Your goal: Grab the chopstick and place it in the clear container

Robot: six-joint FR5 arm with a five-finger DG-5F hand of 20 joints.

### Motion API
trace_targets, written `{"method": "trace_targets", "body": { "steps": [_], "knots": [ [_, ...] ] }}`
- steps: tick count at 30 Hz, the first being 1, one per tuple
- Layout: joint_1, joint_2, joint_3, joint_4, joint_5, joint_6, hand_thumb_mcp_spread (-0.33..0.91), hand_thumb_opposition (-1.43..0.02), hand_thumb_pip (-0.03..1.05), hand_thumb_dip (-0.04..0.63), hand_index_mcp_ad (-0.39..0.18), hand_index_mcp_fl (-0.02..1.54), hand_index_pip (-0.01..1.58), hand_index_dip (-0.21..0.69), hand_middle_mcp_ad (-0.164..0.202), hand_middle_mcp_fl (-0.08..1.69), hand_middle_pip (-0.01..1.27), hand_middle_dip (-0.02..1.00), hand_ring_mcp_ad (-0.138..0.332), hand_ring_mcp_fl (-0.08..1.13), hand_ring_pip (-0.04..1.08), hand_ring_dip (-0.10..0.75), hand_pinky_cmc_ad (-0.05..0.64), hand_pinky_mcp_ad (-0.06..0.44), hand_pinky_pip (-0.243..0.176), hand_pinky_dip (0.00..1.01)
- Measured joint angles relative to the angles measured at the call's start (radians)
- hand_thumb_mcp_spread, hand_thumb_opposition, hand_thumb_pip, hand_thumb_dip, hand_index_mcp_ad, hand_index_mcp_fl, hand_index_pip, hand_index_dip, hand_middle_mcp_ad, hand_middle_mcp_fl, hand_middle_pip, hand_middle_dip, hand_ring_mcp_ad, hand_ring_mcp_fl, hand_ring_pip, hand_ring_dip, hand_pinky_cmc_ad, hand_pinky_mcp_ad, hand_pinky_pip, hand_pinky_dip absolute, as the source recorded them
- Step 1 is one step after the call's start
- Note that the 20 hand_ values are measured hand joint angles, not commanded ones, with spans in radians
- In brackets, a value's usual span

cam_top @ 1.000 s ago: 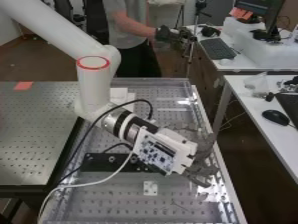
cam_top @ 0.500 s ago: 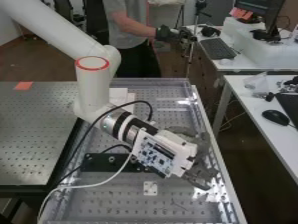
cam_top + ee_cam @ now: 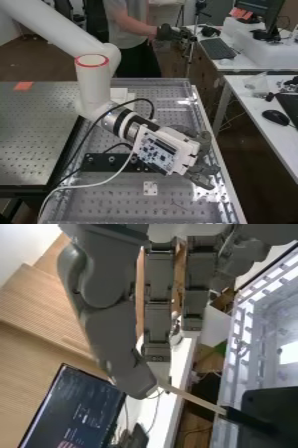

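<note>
Light is bright and fairly even. White glare spots the bench (image 3: 120,202) along its right, perhaps from overhead.

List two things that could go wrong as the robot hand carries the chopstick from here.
The chopstick juts out from a fingertip of the robot hand, so it might swivel or slip. The robot hand is also close to the bench's side edge, so a dropped chopstick could miss the bench.

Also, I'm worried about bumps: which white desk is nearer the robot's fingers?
The desk with the black mouse; the other, with the keyboard, stands farther back.
</note>
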State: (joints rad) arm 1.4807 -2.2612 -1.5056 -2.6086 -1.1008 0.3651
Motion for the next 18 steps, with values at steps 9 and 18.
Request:
{"method": "trace_targets", "body": {
  "steps": [9,18],
  "knots": [
    [0.006,0.017,-0.006,0.028,0.018,-0.022,0.85,-1.04,0.44,0.298,-0.133,1.09,0.63,0.267,-0.012,1.22,0.26,0.71,0.126,0.62,0.12,0.414,0.405,0.101,-0.035,0.15],
    [-0.001,0.054,0.002,0.044,0.005,-0.093,0.85,-1.06,0.44,0.298,-0.133,1.13,0.58,0.283,-0.012,1.27,0.24,0.70,0.127,0.63,0.12,0.414,0.415,0.120,-0.035,0.15]
  ]
}}
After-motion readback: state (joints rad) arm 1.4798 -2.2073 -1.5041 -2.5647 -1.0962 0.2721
